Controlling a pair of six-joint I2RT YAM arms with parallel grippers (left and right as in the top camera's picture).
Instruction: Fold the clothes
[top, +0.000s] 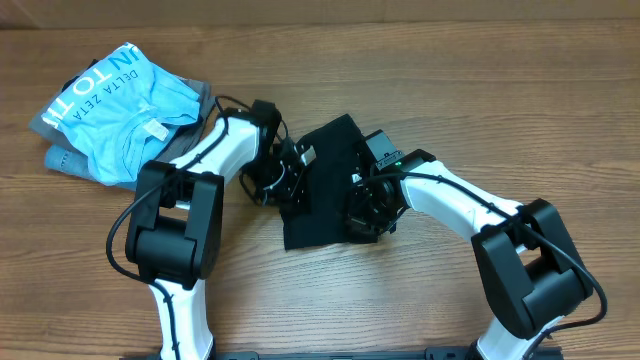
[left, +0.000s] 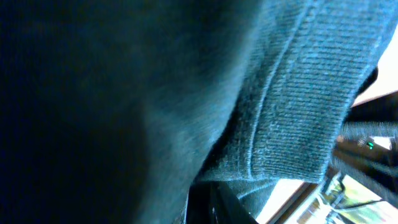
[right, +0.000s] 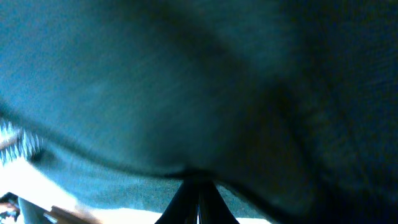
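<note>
**Operator:** State of each claw, and position of the black garment?

**Technician:** The right claw (top: 366, 205) is clenched on the black garment (top: 325, 165); its wrist view shows it closed with cloth draped over the tip. The left claw (top: 291, 172) sits against the opposite edge, at the ribbed hem (left: 298, 93); fabric covers its camera, so its grip cannot be told. The garment lies bunched on the counter (top: 450, 90) between the two claws.

**Operator:** Procedure for this step?

**Technician:** Judged step: securing both edges before spreading. Confirm the left claw has the hem alone, not several layers; raise both claws together and level; draw them apart until the cloth is taut. Stay clear of the light blue shirt (top: 120, 95), well apart beyond the left claw.
</note>
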